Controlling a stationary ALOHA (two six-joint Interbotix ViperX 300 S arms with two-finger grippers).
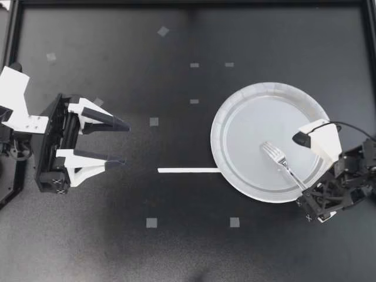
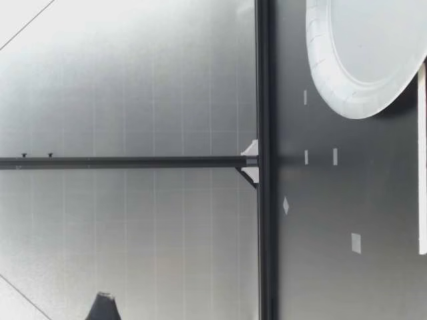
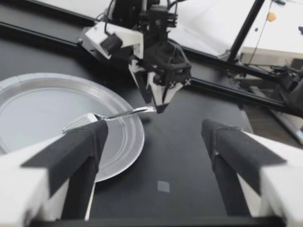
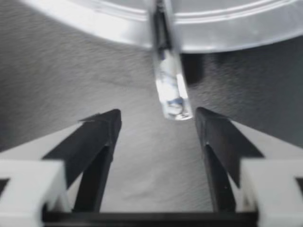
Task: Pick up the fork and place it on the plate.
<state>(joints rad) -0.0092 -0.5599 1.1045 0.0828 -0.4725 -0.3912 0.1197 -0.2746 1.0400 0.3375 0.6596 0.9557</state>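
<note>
Two grippers are in view, both with jaws apart. The robot's left gripper (image 1: 124, 144) hangs over the nine o'clock side of the black table (image 1: 176, 252), holding nothing. Over at three o'clock, a silver metal fork (image 1: 281, 160) lies on the round grey paper plate (image 1: 247, 120), its handle pointing to five o'clock and jutting past the rim. The right gripper (image 1: 308, 200) sits at that handle end, its fingers on either side and not touching it.

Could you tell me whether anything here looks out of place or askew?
Only slightly: the silver metal fork rests on the round grey plate with its handle jutting past the rim toward my open right gripper.
</note>
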